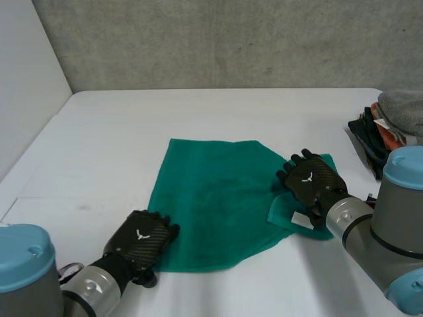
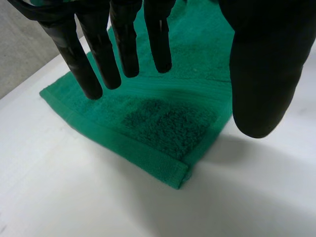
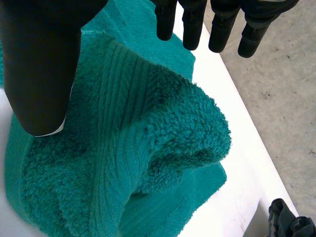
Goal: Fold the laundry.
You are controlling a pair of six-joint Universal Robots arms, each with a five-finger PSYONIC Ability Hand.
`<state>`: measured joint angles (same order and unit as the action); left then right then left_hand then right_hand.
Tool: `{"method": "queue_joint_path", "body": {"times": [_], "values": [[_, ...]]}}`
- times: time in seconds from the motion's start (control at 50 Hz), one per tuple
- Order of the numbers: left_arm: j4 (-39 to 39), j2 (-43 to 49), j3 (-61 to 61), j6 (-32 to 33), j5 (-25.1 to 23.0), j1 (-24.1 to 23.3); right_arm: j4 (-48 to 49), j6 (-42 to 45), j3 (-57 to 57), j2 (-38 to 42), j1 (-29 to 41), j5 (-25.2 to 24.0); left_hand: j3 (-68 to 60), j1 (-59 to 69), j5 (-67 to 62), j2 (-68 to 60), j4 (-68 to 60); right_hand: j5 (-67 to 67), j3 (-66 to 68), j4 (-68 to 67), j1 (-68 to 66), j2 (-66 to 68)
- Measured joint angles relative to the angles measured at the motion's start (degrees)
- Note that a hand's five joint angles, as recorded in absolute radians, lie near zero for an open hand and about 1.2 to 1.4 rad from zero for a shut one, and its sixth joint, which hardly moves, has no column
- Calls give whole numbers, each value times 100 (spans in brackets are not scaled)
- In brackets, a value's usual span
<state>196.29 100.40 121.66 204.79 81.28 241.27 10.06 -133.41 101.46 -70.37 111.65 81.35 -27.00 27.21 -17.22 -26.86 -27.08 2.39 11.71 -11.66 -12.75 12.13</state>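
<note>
Towel: a green terry towel (image 1: 211, 205) lies on the white table (image 1: 198, 112), in its near half between the two arms. Most of it is flat. The right side is rucked and partly turned over, and a white label (image 1: 301, 219) shows there.
Left hand: the left hand (image 1: 142, 239) is at the towel's near left corner. Its fingers (image 2: 94, 64) are straight, set apart from the thumb and poised over the hem. It holds nothing.
Right hand: the right hand (image 1: 309, 181) is over the rucked right edge. Its fingers (image 3: 190, 24) are straight and the thumb stands off. A hump of terry rises under the palm between them, with no pinch to be seen.
Step in hand, as judged: getting a hold on both sides for the first fold, which is not yet begun.
Doing it well: the right side should be flattened first, or the ruck will get folded in. Each hand should pinch the hem itself, thumb under a single layer. Both should lift together and level so that edge meets edge.
Risk: thick pile may slip from straight fingers, and a lopsided lift would skew the fold.
Surroundings: a pile of clothes (image 1: 390, 125) sits at the table's right edge, apart from the towel.
</note>
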Motion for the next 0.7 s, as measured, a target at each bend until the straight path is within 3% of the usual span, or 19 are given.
{"method": "queue_joint_path", "body": {"times": [0.5,0.7], "values": [[658,1156,-696,70,1,26,121,-36,177,59,7,-10,-1738,1745,-1024,-1759,-1729,0,0,0,0,0],[1035,1410,-1148,92,7,31,147,-36,215,59,11,-6,-1817,1780,-1054,-1849,-1818,0,0,0,0,0]]}}
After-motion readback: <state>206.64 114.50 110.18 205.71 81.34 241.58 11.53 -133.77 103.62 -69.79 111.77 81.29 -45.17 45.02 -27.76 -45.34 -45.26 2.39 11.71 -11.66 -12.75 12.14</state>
